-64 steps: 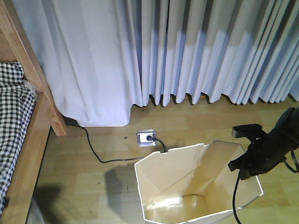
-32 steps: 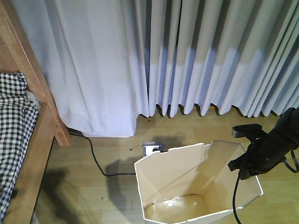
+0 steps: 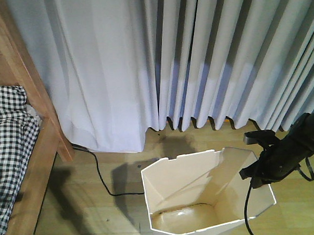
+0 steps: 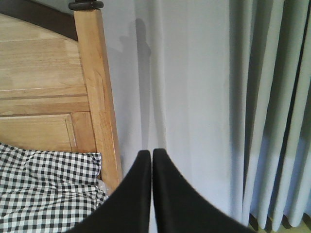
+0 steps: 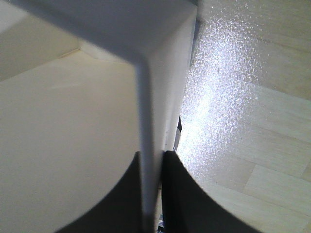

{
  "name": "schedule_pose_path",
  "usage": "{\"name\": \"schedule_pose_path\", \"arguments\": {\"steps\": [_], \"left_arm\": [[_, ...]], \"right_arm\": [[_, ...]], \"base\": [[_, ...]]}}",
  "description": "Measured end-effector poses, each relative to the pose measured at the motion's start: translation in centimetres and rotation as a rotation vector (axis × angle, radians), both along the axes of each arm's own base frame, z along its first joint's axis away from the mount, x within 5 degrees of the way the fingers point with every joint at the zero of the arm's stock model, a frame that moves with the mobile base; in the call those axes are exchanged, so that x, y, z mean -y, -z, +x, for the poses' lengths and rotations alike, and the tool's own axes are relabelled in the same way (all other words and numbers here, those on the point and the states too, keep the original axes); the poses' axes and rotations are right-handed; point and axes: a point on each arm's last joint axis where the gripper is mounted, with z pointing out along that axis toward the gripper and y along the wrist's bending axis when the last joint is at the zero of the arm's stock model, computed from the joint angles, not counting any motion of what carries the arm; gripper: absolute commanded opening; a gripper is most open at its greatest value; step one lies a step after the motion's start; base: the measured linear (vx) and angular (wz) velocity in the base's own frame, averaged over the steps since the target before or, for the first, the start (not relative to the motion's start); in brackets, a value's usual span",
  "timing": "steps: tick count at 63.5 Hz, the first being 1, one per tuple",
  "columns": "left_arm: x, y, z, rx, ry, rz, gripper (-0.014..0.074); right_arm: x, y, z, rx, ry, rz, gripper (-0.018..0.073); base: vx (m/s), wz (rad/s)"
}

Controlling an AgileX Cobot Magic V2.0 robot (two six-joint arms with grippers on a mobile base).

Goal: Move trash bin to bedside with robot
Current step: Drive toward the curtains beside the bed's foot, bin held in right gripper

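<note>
The trash bin (image 3: 173,187) is being held upright above the wooden floor (image 3: 88,204), its open mouth facing up and its walls narrowing toward the base. Its longer side is running left to right across the front view. It is to the right of the bed frame (image 3: 39,102) and well apart from it, near the hem of the pale curtain (image 3: 196,58). Black-and-white checked bedding (image 3: 9,129) is lying inside the frame.

The right gripper (image 3: 256,176) is pinching the bin's right-hand wall at the rim. The right wrist view is showing one black finger on each side of the thin wall (image 5: 148,121). The left gripper (image 4: 150,154) is holding nothing, its fingers pressed together, pointing at the curtain beside the bed post.

Compared with a second ago, the bin and right gripper are keeping the same place in the front view, while the curtain, bed post and black floor cable (image 3: 99,177) are sitting lower. The floor socket seen behind the bin is no longer showing.
</note>
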Motion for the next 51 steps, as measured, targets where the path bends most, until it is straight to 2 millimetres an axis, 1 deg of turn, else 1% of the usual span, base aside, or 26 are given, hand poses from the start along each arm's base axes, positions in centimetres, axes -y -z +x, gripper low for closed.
{"name": "schedule_pose_path", "arguments": {"steps": [51], "left_arm": [[0.00,0.00,0.00,0.000,0.000,0.000,-0.0006]], "right_arm": [[0.00,0.00,0.00,0.000,0.000,0.000,-0.0006]], "base": [[0.02,0.00]]}}
